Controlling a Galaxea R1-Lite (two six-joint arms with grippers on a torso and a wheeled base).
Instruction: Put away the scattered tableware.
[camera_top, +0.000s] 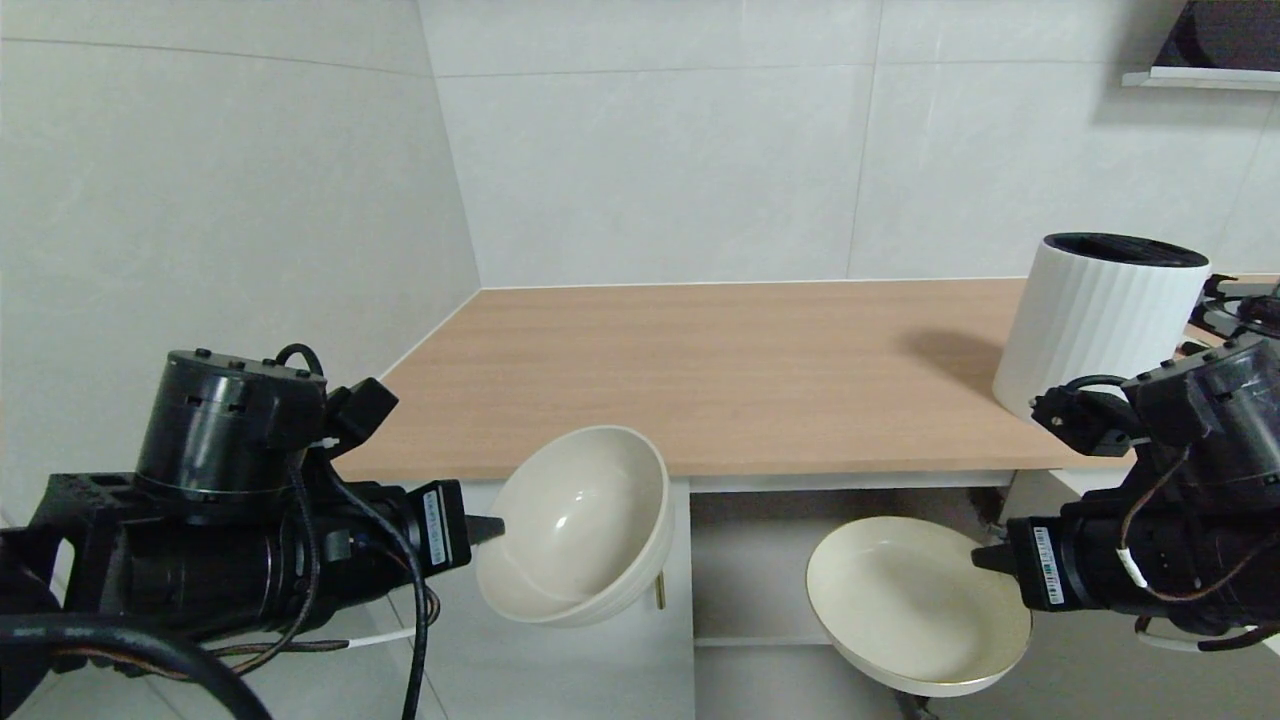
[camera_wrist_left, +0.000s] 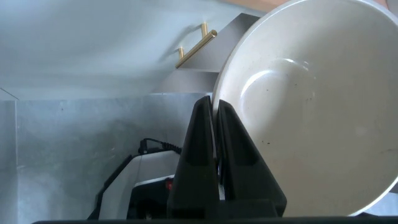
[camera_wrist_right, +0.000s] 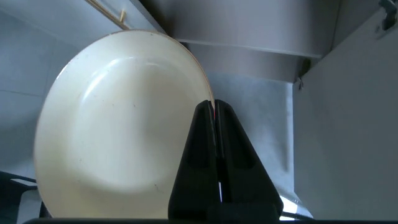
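Observation:
My left gripper (camera_top: 490, 527) is shut on the rim of a deep cream bowl (camera_top: 580, 525), held tilted in front of the counter's front edge, below the countertop level. In the left wrist view the fingers (camera_wrist_left: 214, 134) pinch the bowl (camera_wrist_left: 311, 106) by its edge. My right gripper (camera_top: 985, 557) is shut on the rim of a shallow cream plate (camera_top: 915, 605), held lower, in front of the open space under the counter. The right wrist view has the plate (camera_wrist_right: 121, 121) clamped between the fingers (camera_wrist_right: 214, 134).
A wooden countertop (camera_top: 720, 370) runs along the tiled wall. A white ribbed cylindrical container (camera_top: 1105, 320) stands at its right end, beside a stove (camera_top: 1240, 305). A cabinet door with a brass handle (camera_wrist_left: 196, 46) sits below the counter.

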